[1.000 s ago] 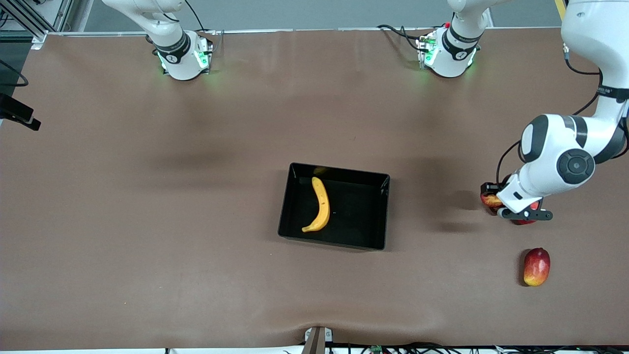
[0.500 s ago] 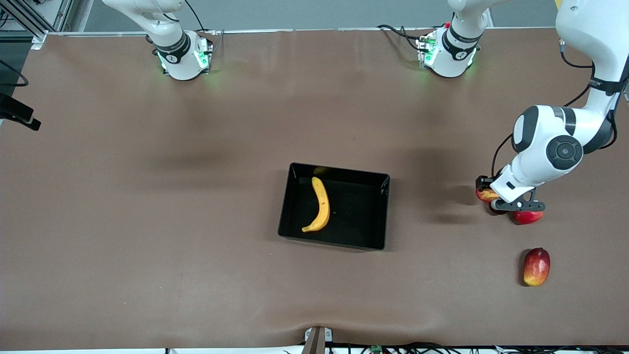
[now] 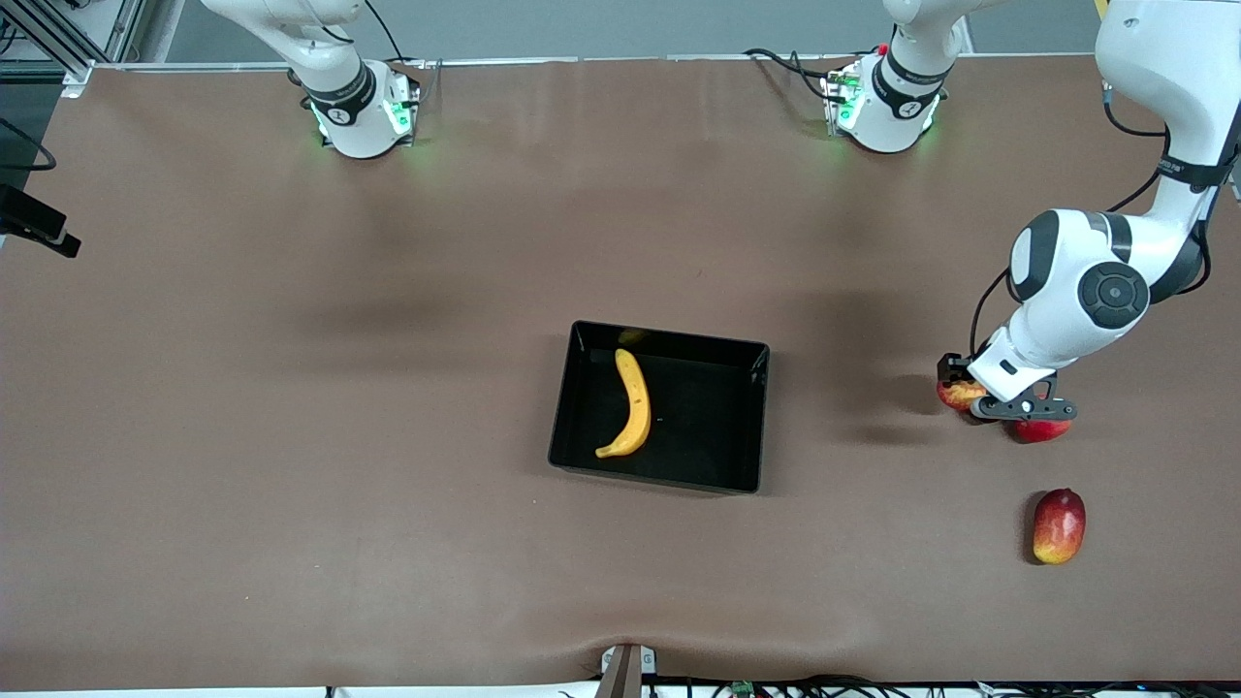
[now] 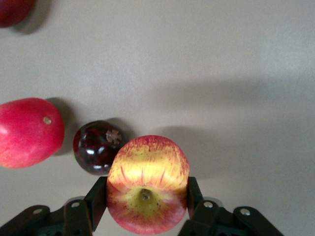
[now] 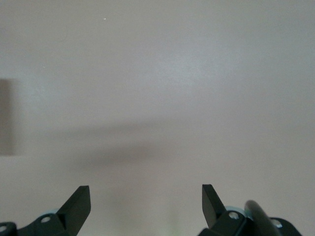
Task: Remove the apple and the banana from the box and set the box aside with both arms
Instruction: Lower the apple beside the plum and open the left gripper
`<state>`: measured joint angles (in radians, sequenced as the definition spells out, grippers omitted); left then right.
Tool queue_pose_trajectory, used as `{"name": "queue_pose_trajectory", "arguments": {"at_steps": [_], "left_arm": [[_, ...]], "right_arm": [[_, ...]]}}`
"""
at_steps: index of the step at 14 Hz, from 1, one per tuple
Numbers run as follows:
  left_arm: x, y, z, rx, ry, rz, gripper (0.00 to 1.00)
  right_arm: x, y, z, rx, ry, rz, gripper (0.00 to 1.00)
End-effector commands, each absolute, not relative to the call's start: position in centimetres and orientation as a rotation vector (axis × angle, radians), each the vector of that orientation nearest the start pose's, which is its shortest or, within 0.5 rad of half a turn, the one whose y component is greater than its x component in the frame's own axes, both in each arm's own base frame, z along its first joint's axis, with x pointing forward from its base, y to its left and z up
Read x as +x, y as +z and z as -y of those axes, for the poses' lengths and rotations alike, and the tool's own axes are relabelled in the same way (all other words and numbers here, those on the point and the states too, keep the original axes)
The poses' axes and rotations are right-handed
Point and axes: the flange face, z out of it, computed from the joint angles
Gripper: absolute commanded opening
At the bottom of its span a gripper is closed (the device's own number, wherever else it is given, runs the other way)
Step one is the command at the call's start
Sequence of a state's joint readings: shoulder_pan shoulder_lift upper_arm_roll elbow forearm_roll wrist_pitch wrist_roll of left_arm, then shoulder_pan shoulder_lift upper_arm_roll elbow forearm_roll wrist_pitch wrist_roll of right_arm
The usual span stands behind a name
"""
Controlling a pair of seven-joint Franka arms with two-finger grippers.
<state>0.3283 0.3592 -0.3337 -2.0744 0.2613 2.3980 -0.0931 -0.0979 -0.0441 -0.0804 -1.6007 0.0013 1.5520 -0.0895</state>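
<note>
The yellow banana (image 3: 635, 403) lies in the black tray (image 3: 722, 427) at the table's middle. My left gripper (image 3: 972, 399) is at the left arm's end of the table, shut on the small red apple with yellow streaks (image 3: 958, 394). In the left wrist view the fingers (image 4: 97, 200) press both sides of this apple (image 4: 147, 182), held low over the table. My right gripper (image 5: 146, 199) is open and empty over bare table; its fingertips show at the left edge of the front view.
A plain red apple (image 3: 1042, 429) (image 4: 27, 132) and a dark round fruit (image 4: 97, 147) lie right by the left gripper. A red-and-yellow mango (image 3: 1059, 525) lies nearer the front camera.
The left gripper with the streaked apple has shifted slightly toward the tray and the arm's elbow has risen; more of the plain red apple now shows.
</note>
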Motion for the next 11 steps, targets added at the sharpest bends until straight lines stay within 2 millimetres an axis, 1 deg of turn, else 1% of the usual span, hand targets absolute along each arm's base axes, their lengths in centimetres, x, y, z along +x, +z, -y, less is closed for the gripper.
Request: {"name": "queue_pose_trajectory", "arguments": {"at_steps": [1, 3, 5, 6, 9, 10, 11], "left_arm": [[60.7, 26.1, 0.9, -3.105, -0.036, -0.112, 0.0], [62.0, 25.6, 2.0, -3.118, -0.051, -0.095, 0.0], [63.6, 24.5, 2.7, -3.134, -0.057, -0.1, 0.0], [64.1, 23.6, 2.5, -3.139, -0.048, -0.098, 0.0], [65.4, 22.1, 2.4, -3.152, -0.044, -0.096, 0.0], [65.6, 20.9, 2.3, -3.162, -0.024, -0.089, 0.0], [66.0, 20.9, 2.1, -3.164, -0.034, -0.089, 0.04]], "right_arm": [[53.1, 63.5, 10.0, -3.13, 0.008, -0.144, 1.0], [53.1, 63.6, 10.0, -3.131, 0.006, -0.144, 1.0], [53.1, 63.5, 9.9, -3.13, 0.011, -0.141, 1.0], [53.1, 63.5, 10.0, -3.13, 0.008, -0.144, 1.0], [53.2, 63.4, 10.0, -3.13, 0.013, -0.144, 1.0], [53.1, 63.6, 10.0, -3.132, 0.009, -0.144, 1.0], [53.1, 63.5, 10.0, -3.13, 0.01, -0.144, 1.0]]}}
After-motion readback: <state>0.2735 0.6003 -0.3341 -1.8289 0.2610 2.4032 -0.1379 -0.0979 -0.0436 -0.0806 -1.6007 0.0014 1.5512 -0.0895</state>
